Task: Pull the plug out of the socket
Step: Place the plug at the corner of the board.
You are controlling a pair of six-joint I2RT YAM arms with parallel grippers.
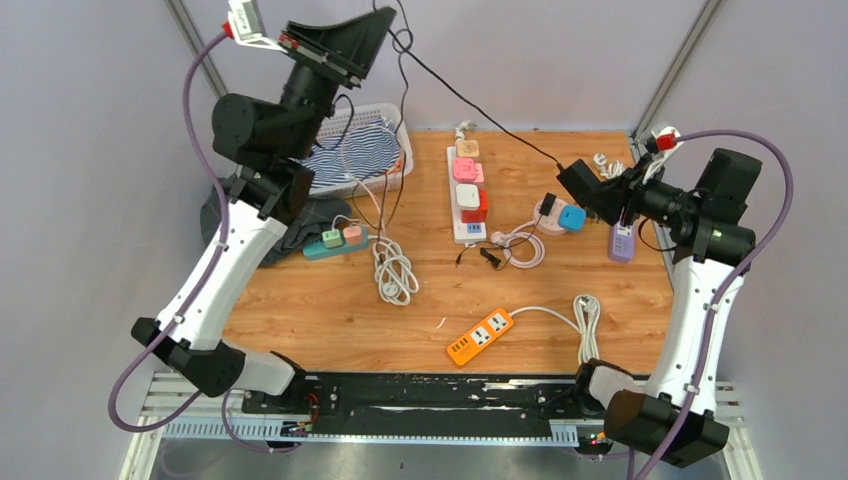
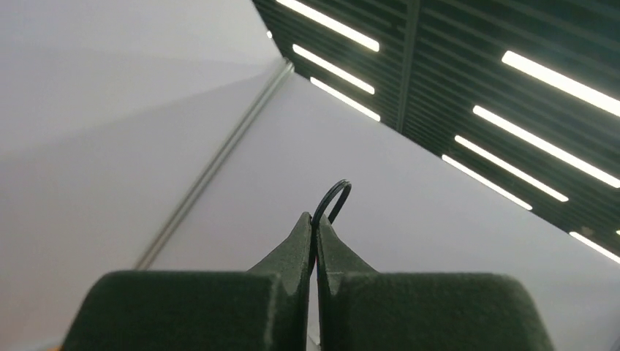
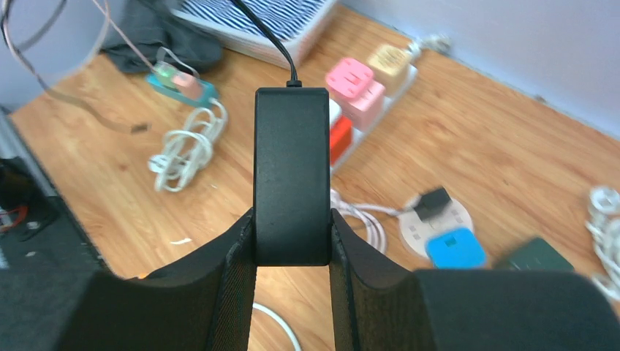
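1. Now, bench (image 1: pixel 300 315): wood, round white socket (image 1: pixel 548 210) sits nr right edge.
2. Right hand (image 3: pixel 291 223): part open, fingers clamped on black plug (image 3: pixel 291 168), held above bench nr right edge, clear of socket.
3. Left hand (image 2: pixel 314 223): closed tight, pinching black cord (image 2: pixel 333 196), high over back-left corner.

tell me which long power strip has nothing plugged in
The orange strip by the near edge: its sockets are bare. The white strip holds pink and red plugs, the teal strip green and pink.
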